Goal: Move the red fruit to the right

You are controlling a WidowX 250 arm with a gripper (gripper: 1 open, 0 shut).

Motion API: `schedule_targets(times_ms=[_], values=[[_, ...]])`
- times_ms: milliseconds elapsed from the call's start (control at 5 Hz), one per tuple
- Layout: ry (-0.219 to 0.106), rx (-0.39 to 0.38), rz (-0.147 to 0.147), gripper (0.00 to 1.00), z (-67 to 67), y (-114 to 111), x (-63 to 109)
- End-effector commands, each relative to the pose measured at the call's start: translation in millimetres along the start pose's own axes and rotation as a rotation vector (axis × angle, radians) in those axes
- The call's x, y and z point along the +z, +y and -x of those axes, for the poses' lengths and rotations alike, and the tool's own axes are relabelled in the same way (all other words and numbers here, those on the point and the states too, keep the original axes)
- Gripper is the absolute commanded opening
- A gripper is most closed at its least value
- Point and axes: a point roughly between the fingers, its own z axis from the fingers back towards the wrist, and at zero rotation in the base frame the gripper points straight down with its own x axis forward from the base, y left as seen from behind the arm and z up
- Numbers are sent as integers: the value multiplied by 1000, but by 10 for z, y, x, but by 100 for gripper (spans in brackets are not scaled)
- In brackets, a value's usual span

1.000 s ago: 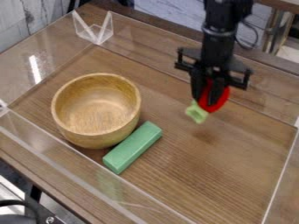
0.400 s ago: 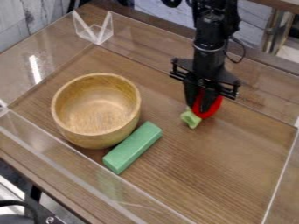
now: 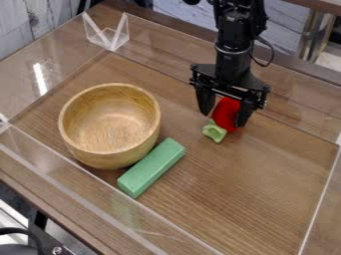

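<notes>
Your end effector [image 3: 228, 112] points straight down, jaws spread wide around the red fruit [image 3: 224, 117], which rests on the tabletop [image 3: 253, 189], right of the wooden bowl [image 3: 111, 124].

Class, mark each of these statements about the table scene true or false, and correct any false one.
1. The bowl is empty. True.
2. The red fruit lies inside the bowl. False: it sits on the table, right of the bowl.
3. The hand stands over the fruit with its jaws open. True.
4. The green block is stacked on the fruit. False: it lies flat beside the bowl, apart from the fruit.
5. The hand points sideways. False: it points down.
</notes>
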Motion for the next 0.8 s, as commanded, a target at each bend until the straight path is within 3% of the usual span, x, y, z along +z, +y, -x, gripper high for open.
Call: schedule_targets(times_ms=[0,200,400,600], values=[[-73,-9,8,0,-82,-65,164],[-84,-28,19,0,-38,-152,218],[-89,7,15,100,-167,-105,205],[-94,43,13,100,-272,-66,183]])
